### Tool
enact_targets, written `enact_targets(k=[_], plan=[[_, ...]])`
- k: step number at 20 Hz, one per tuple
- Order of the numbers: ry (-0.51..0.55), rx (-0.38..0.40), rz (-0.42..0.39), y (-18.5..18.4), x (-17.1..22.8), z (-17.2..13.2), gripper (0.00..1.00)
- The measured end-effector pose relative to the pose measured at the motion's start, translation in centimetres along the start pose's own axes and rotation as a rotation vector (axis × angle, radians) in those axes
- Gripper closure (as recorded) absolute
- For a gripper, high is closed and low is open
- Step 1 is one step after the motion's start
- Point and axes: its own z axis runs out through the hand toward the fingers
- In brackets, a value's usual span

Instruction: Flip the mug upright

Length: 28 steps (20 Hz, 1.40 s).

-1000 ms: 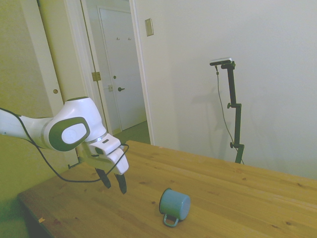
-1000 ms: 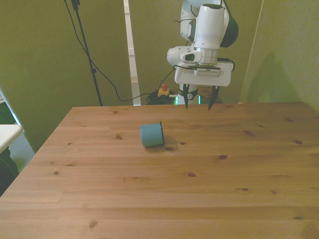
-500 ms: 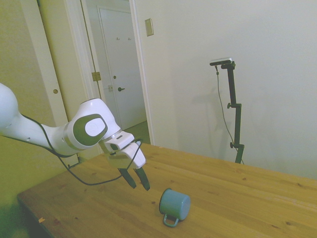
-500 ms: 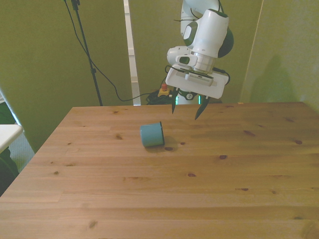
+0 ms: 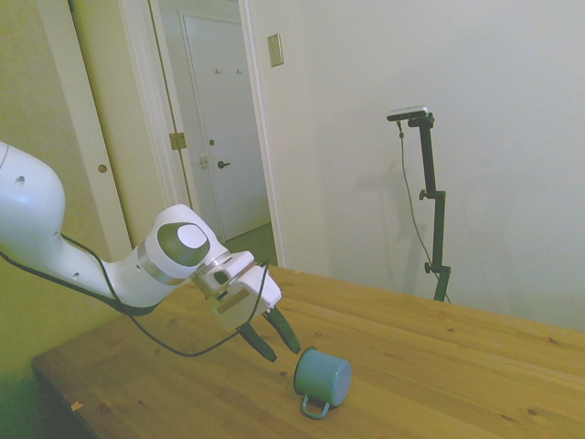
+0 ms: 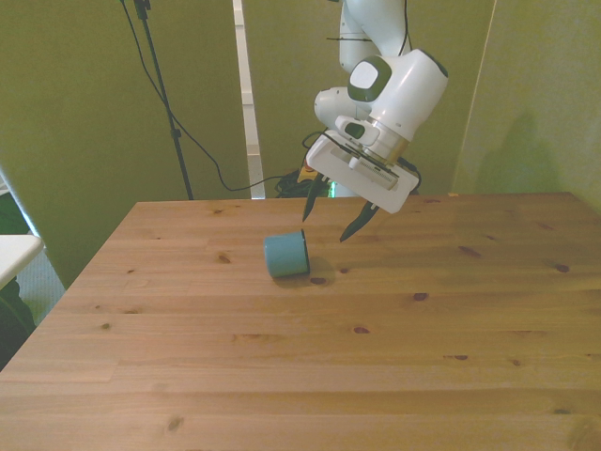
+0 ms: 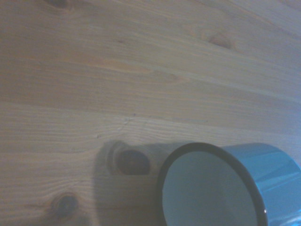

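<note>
The white arm reaches in low over the wooden table [image 6: 282, 376], its wrist tilted so the gripper [image 6: 329, 218] [image 5: 274, 340] slants down with both fingers spread wide and holding nothing. The mug [image 6: 286, 255] [image 5: 322, 378] [image 7: 225, 186] lies on its side on the table just below and beyond the fingertips, not touching them, its dark-rimmed mouth facing the wrist camera.

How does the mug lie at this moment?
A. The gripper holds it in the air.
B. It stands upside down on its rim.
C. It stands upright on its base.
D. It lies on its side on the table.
D: the mug lies on its side on the table, its open mouth visible in the wrist view, while the open gripper hangs close by without touching it.
</note>
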Motion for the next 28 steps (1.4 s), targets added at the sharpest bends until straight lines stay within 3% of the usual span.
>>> enact_targets(k=[2, 6, 13, 28], plan=[[0.005, -0.023, 0.047, -0.6, 0.8, 0.3, 0.00], [0.049, -0.050, 0.007, -0.8, 0.6, 0.6, 0.00], [0.203, -0.164, -0.008, -0.6, 0.2, 1.4, 0.00], [0.334, -0.344, 0.090, -1.0, 0.3, 5.0, 0.00]])
